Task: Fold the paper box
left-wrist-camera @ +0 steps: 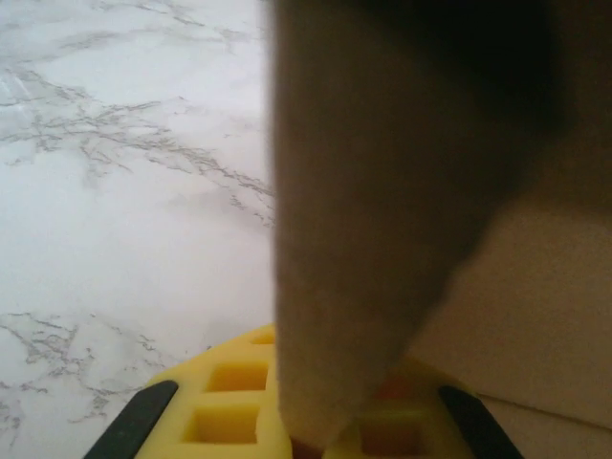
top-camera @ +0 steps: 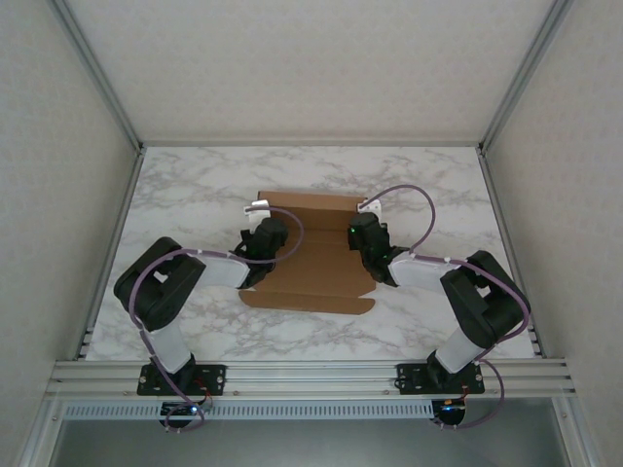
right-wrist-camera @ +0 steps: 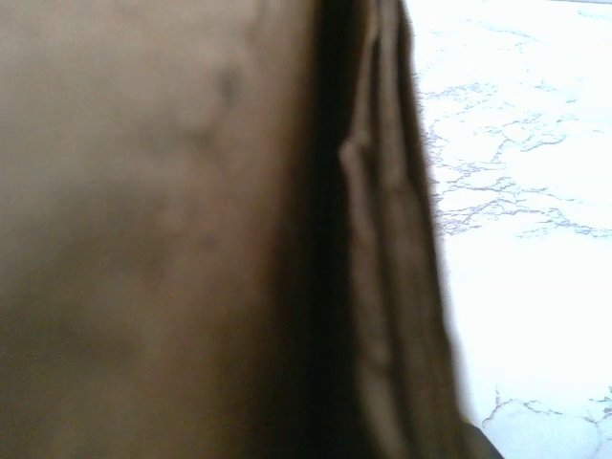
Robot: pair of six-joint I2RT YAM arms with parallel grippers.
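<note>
Now, the paper box [top-camera: 310, 263] lies mid-frame on the marble table [top-camera: 195, 185], with the left gripper [top-camera: 259, 212] pinched shut on its left flap and the right gripper [top-camera: 368, 209] closed at its right edge. It looks like light, stiff cardboard that creases easily, so I'd hold it by the flap edges.

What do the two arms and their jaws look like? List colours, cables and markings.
The left arm and the right arm have bulky black joint housings, pale grey links, black bases. A purple cable loops along each. A small white block tops each wrist; a green light glows on the right one. The left jaws carry a yellow pad with square pockets, flanked by black strips.
</note>
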